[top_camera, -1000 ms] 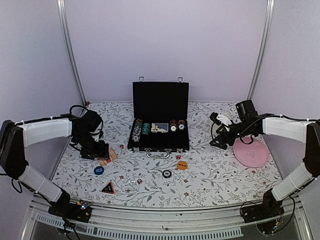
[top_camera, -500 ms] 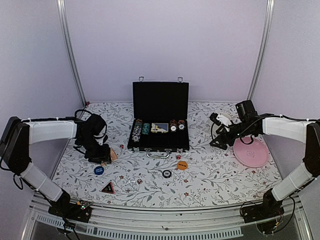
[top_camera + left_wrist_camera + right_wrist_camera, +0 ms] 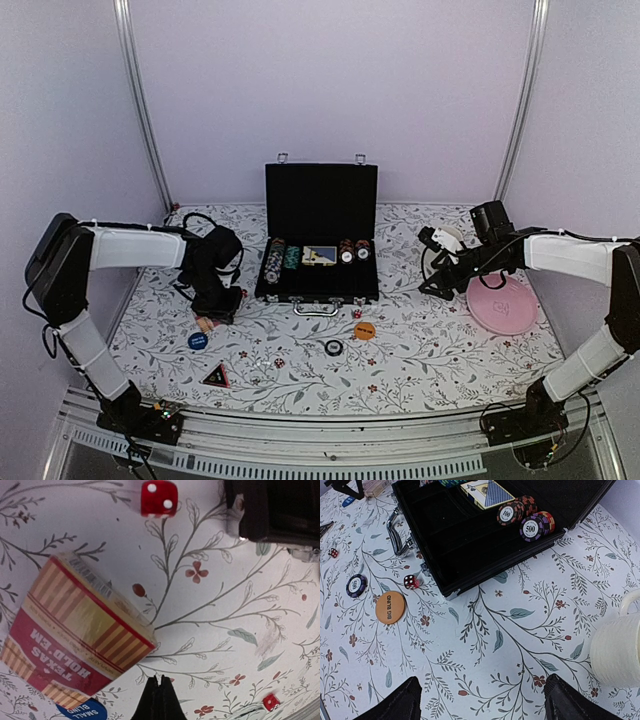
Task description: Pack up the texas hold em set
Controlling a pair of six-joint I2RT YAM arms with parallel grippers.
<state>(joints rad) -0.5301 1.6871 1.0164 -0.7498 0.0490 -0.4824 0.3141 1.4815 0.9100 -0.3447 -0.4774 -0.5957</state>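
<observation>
While the black rectangular briefcase [image 3: 320, 200] stands open at the far middle of the floral tabletop [image 3: 450, 350], its lid upright, striped poker chips [image 3: 273, 262] and a blue-backed card deck [image 3: 319, 255] sit in its tray. The left end effector [image 3: 159, 682] is clenched, its fingers pressed together on nothing, their tips just beside the edge of a red and gold striped card box [image 3: 75, 640] that lies left of the case. A red die [image 3: 159, 497] lies past that box, near the case's corner. Nearer, a blue round button [image 3: 198, 340], a black triangle token [image 3: 215, 377], a loose striped chip [image 3: 333, 347] and an orange round button [image 3: 365, 330] rest apart from one another. The right end effector [image 3: 480, 700] hangs released, jaws wide and holding nothing, beside a cream mug [image 3: 447, 238] and a pink plate [image 3: 502, 303].
</observation>
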